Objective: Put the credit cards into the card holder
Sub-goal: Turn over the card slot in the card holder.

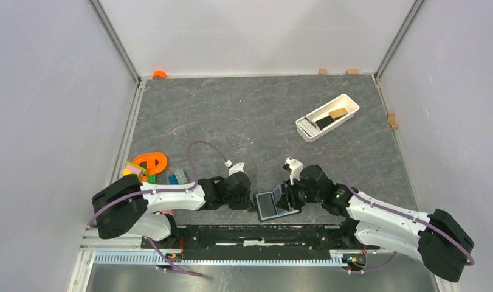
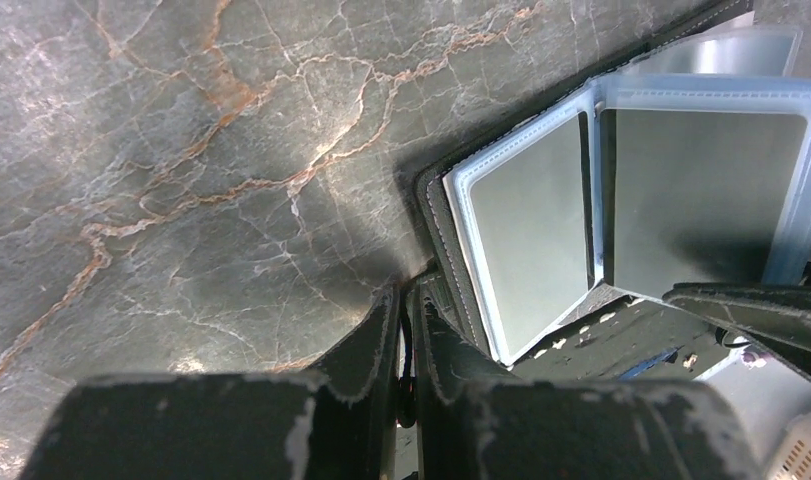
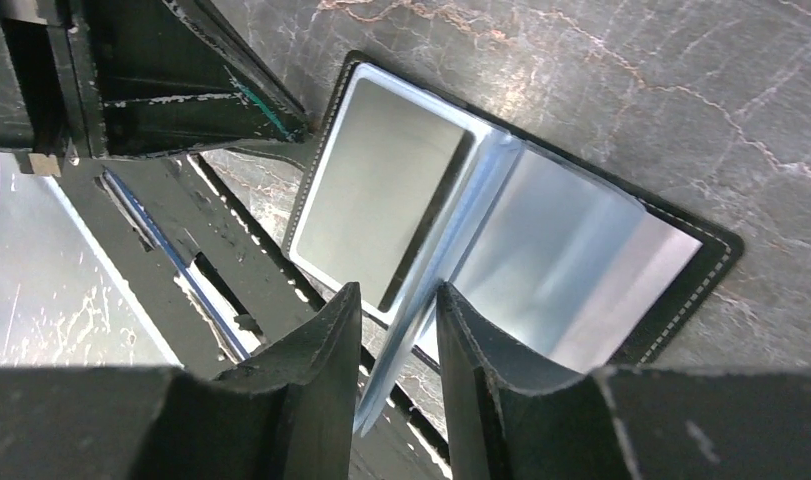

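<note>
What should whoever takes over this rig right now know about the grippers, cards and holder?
Left gripper: shut, tips at the cover edge of the card holder.
Right gripper: open, straddling a raised clear sleeve of the holder.
Cards: a black card and a tan card lie in the white tray, far right.
Done: holder lies open. Left: the cards in the tray; none is gripped, and grey ones are already in the sleeves.

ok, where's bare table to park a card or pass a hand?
Biggest bare patch: mid table, between the white tray and the orange ring toy. The far strip is mostly bare. Crowded: the near edge, where left gripper and right gripper flank the open card holder, and the left edge by the coloured blocks.
</note>
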`<state>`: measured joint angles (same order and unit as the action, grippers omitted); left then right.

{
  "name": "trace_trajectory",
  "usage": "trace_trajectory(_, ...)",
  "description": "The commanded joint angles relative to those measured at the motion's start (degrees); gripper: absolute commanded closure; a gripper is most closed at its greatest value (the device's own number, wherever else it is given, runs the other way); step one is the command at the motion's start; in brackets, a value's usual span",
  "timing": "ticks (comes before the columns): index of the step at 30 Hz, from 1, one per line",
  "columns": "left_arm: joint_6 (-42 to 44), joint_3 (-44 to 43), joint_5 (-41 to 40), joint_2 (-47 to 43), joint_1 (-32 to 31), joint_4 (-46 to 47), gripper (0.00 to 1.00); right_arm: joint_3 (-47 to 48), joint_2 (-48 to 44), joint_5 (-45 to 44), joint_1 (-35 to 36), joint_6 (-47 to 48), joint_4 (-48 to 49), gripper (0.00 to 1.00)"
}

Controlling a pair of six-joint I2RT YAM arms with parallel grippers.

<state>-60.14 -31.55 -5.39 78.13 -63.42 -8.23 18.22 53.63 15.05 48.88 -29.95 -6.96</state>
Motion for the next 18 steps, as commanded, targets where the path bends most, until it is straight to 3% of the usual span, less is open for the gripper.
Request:
trace_trajectory(1, 0.5, -0.8, -0.5, 1.3, 0.6, 0.8, 0.88, 2.8, 1.4, 0.3, 1.4, -0.2, 3.2, 0.61)
trace_trajectory(18, 1.5, -0.9, 0.3, 1.6, 2.0, 1.4, 0.88, 3.6, 2.9, 0.2, 3.7, -1.3, 5.7, 0.48)
